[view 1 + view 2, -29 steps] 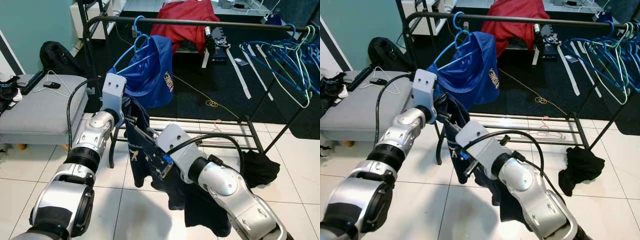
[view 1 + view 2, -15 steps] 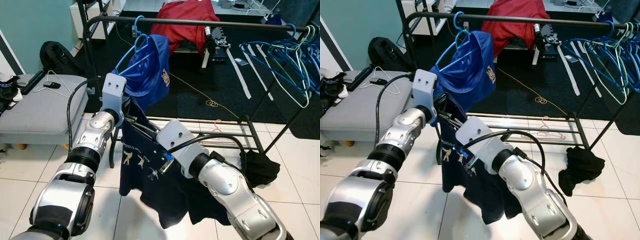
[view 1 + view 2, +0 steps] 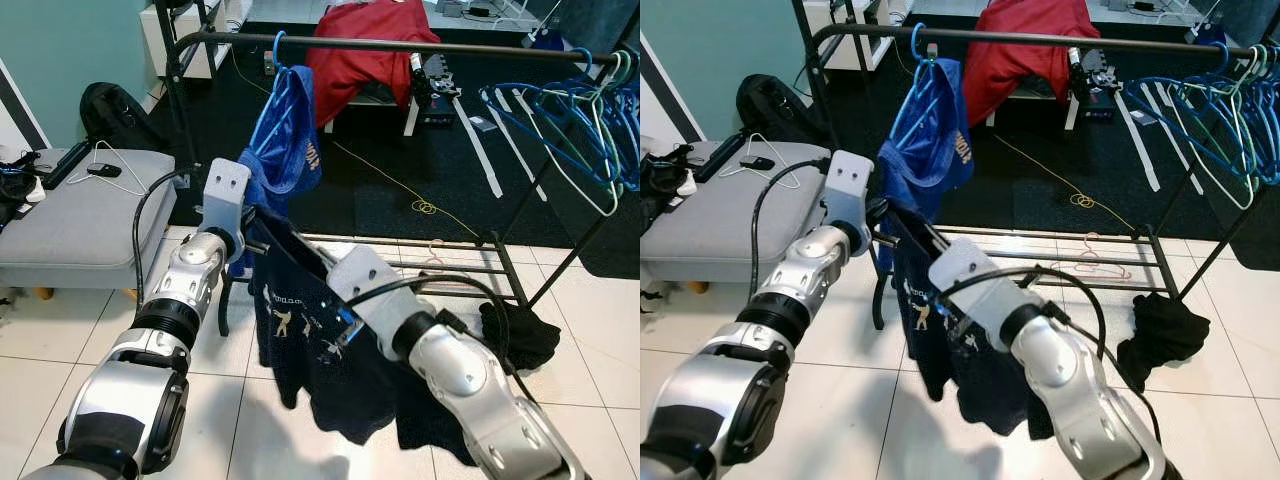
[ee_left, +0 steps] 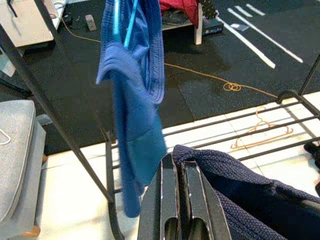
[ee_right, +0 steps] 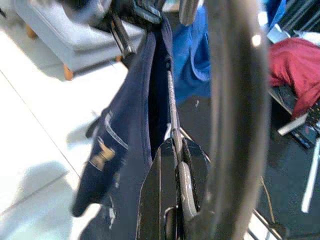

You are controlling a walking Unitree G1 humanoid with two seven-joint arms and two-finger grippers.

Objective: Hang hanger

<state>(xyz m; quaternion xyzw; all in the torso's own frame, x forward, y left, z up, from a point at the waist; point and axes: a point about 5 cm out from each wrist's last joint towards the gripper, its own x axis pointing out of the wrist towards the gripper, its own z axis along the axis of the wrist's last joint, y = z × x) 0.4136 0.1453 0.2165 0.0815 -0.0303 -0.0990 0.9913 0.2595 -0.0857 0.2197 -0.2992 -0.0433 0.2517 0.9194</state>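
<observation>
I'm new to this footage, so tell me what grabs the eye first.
Both grippers hold a navy shirt stretched between them in front of the rack: the left gripper pinches its upper corner, the right gripper is shut on the hanger inside it. Behind, a blue shirt hangs from the rail.

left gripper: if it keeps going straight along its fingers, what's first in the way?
Probably the blue shirt hanging on the rack rail, directly ahead of the left gripper, which is shut on the navy shirt. Depth is uncertain; it might pass just beside the cloth toward the black mat.
</observation>
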